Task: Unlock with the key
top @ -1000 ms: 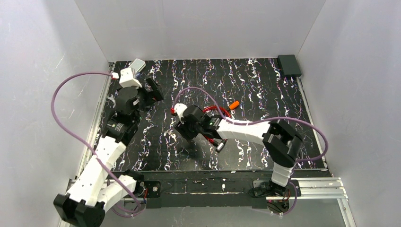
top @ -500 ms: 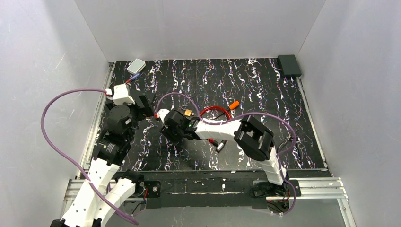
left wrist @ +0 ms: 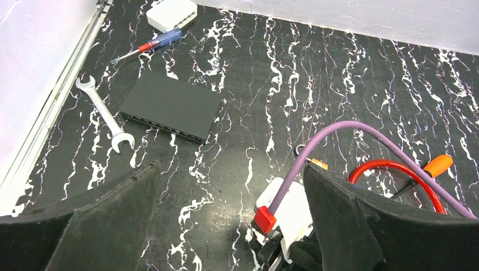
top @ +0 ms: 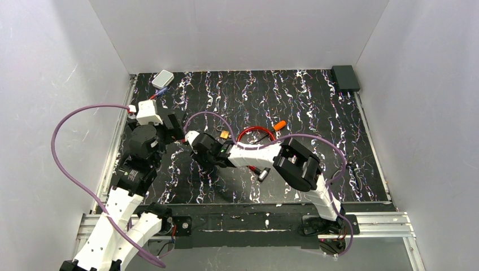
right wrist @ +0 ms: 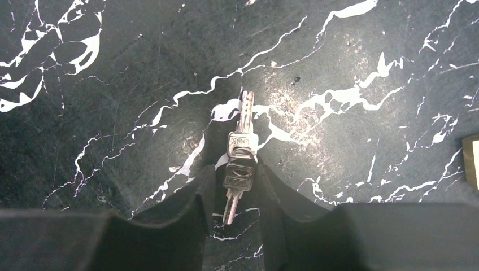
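Top view, left claw (top: 176, 129): I saw it spread wide over the left side of the counter (top: 316, 101), with nothing in it.
Top view, right claw (top: 210, 164): it pointed down at the counter left of centre. From here I could not see its jaws.
Top view, nearby: a brass padlock (top: 225, 134) lay beside a red cable loop (top: 257, 134), with an orange-headed tool (top: 279, 124) just right of the loop.
Left wrist, left claw (left wrist: 230, 169): both fingers stood far apart, and only the other arm's wrist showed below them.
Left wrist, far side: I saw a silver wrench (left wrist: 104, 113), a flat black box (left wrist: 169, 106), a screwdriver (left wrist: 149, 45) and a white box (left wrist: 171, 12).
Right wrist, silver keys (right wrist: 240, 152): two on one ring lay flat on the counter.
Right wrist, right claw (right wrist: 237, 172): its jaws were apart, one on each side of the lower key. The gaps were narrow, and I could not tell whether they touched it.
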`<action>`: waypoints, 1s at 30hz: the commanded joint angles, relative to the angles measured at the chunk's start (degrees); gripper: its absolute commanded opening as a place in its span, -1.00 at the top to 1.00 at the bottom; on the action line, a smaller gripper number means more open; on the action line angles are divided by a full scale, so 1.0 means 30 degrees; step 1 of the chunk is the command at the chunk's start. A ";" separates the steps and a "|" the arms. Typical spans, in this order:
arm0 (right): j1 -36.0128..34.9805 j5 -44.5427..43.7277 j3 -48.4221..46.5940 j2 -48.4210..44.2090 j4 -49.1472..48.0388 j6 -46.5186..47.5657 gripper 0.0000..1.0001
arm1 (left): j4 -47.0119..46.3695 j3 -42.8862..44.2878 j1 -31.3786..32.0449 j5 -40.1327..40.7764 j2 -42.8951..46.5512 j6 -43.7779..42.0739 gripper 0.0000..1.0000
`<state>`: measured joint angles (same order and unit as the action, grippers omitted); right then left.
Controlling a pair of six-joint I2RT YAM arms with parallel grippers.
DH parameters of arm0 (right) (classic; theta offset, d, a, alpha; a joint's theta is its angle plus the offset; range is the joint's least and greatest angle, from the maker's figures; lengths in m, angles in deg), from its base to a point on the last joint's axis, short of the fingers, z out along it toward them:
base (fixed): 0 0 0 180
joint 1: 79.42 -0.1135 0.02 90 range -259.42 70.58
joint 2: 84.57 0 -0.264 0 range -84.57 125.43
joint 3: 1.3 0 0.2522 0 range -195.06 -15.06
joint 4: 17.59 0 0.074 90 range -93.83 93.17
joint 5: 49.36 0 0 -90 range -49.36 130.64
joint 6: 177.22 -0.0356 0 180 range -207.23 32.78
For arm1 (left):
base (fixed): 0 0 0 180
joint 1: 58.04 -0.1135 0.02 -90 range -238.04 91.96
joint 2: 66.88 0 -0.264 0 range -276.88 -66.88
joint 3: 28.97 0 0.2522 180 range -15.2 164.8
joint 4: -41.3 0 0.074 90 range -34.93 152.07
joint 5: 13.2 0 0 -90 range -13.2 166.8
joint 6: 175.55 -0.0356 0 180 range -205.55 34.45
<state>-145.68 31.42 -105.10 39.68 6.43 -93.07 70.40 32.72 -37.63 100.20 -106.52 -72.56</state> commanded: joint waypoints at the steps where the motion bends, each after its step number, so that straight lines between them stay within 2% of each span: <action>1: 0.0013 -0.0822 -0.0104 0.1048 0.0141 0.0127 0.30 | 0.0075 0.0113 -0.0063 0.0097 0.0110 -0.0274 -0.90; 7: 0.0011 -0.0655 0.0292 0.1420 0.0201 0.0307 0.97 | 0.0103 0.0110 -0.0062 -0.0006 0.0058 -0.0307 -0.90; 20: -0.0003 -0.1002 0.4363 -0.2344 -0.0820 -0.0694 0.97 | 0.0638 0.0193 0.0010 -0.0749 0.0009 0.0561 -0.88; 25: 0.0019 -0.1175 0.5894 -0.3636 -0.1037 -0.1163 0.97 | 0.2366 0.0168 0.0018 -0.3339 0.0056 0.2224 -0.82; 30: -0.0002 -0.1324 0.7089 -0.5055 -0.1163 -0.1689 0.97 | 0.3984 -0.0509 -0.0004 -0.5720 0.0667 0.5085 -0.77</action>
<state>-145.81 28.19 -86.90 27.75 -0.09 -96.00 77.04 32.61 -37.63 90.23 -106.28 -65.02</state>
